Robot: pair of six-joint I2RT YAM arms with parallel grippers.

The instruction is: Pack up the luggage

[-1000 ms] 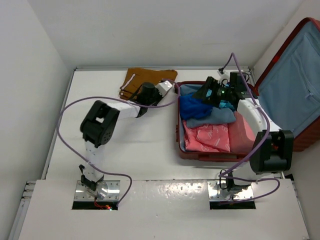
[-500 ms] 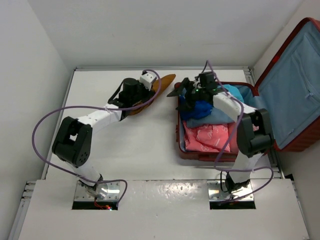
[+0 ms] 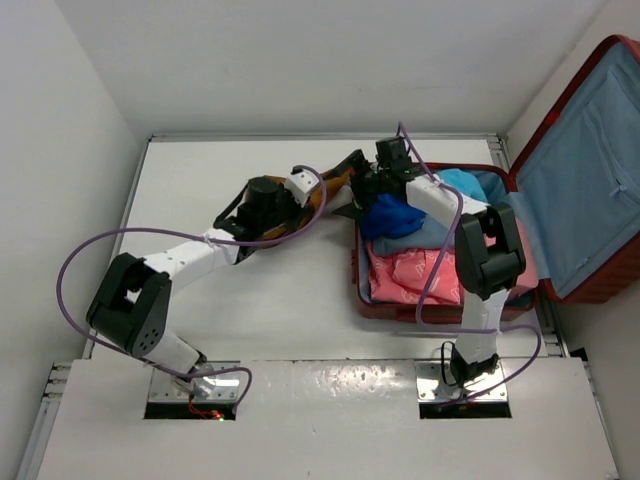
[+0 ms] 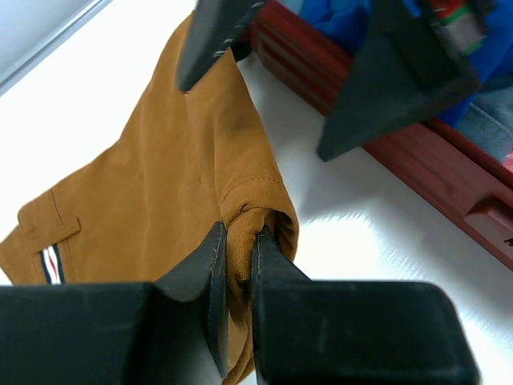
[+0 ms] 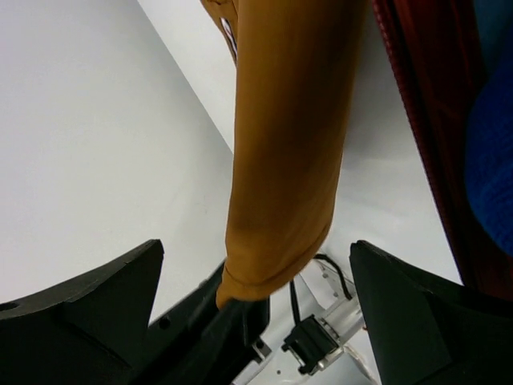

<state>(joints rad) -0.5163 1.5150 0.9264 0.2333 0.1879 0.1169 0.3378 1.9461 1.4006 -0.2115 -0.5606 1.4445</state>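
Observation:
The red luggage [image 3: 372, 300] lies open at the right, its lid [image 3: 585, 170] with grey-blue lining raised. Blue [image 3: 393, 216], grey-blue [image 3: 440, 236] and pink [image 3: 420, 276] clothes lie inside. My left gripper [image 3: 306, 203] is shut on a fold of brown trousers [image 3: 322, 188], held just left of the luggage wall; the left wrist view shows the gripper [image 4: 239, 241] pinching the cloth [image 4: 160, 176]. My right gripper [image 3: 349, 187] is open, reaching over the luggage's left wall [image 5: 417, 96]. Its jaws straddle the hanging trousers [image 5: 288, 144] without touching.
White table [image 3: 250, 290] with walls at the left and back. The luggage's red rim [image 4: 401, 160] runs close beside the trousers. Purple cables loop from both arms. A teal garment [image 3: 466, 185] lies at the far end of the luggage.
My left gripper has lifted the brown trousers beside the luggage. My right gripper has moved left from above the blue clothes to the luggage's left wall, around the trousers.

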